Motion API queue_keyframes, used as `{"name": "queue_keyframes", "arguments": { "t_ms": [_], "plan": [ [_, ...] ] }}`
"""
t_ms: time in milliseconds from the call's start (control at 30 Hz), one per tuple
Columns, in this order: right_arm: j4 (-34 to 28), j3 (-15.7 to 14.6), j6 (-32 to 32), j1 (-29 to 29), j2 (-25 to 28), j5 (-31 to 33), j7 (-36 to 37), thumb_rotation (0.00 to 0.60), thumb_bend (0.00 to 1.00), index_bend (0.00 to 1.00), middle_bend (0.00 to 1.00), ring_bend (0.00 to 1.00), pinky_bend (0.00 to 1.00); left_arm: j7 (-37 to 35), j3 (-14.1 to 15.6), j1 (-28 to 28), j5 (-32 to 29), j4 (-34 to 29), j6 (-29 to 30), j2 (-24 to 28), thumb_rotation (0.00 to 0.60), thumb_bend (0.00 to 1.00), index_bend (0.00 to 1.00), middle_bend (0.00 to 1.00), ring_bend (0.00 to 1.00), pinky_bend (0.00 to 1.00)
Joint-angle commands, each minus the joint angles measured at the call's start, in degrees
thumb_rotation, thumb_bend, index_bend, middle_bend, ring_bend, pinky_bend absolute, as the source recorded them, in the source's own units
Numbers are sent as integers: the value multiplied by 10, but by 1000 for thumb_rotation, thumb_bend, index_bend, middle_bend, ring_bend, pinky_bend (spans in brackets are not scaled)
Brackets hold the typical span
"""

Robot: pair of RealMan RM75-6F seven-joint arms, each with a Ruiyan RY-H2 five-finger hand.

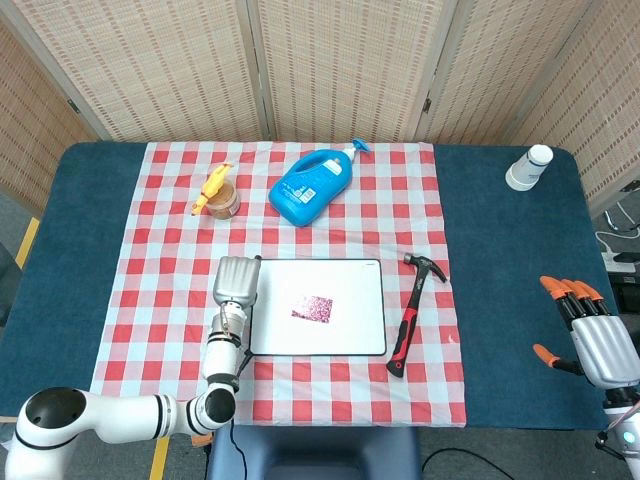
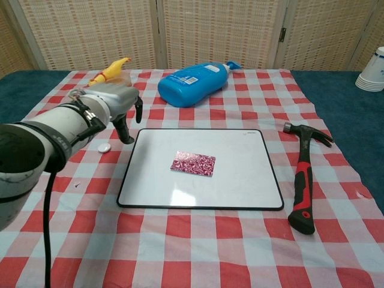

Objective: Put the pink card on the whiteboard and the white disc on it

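Note:
The pink patterned card point(image 1: 312, 308) point(image 2: 192, 163) lies flat near the middle of the whiteboard point(image 1: 352, 288) point(image 2: 240, 171), with nothing touching it. My left hand point(image 1: 236, 282) point(image 2: 113, 105) hovers just off the board's left edge, fingers hanging down and apart, holding nothing. The small white disc point(image 2: 104, 146) lies on the checked cloth below and left of that hand; the head view hides it under the hand. My right hand point(image 1: 592, 338) stays far right over the blue table, fingers spread and empty.
A black and red hammer point(image 1: 410, 315) point(image 2: 303, 180) lies right of the board. Behind it are a blue bottle point(image 1: 310, 185) point(image 2: 192, 77) on its side and a small jar point(image 1: 222, 202) point(image 2: 118, 90) with a yellow toy. White cups point(image 1: 528, 168) stand back right.

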Motion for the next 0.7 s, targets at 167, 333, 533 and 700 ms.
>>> {"name": "queue_keyframes", "arguments": {
  "t_ms": [167, 333, 533, 700],
  "plan": [
    [-1, 1, -7, 2, -5, 6, -12, 600, 122, 56, 122, 57, 133, -32, 26, 28, 11, -3, -16, 26, 600, 283, 386, 1000, 1000, 1000],
    [-3, 1, -12, 5, -7, 8, -20, 600, 121, 56, 122, 57, 133, -61, 34, 42, 13, 17, -31, 27, 600, 282, 384, 1000, 1000, 1000],
    [-2, 2, -18, 6, -8, 15, -24, 600, 123, 56, 122, 57, 133, -75, 33, 45, 7, 44, -49, 25, 600, 283, 386, 1000, 1000, 1000],
    [-2, 3, -21, 8, -9, 16, -24, 600, 123, 56, 122, 57, 133, -77, 32, 44, -2, 60, -59, 21, 600, 285, 401, 1000, 1000, 1000]
  ]
}}
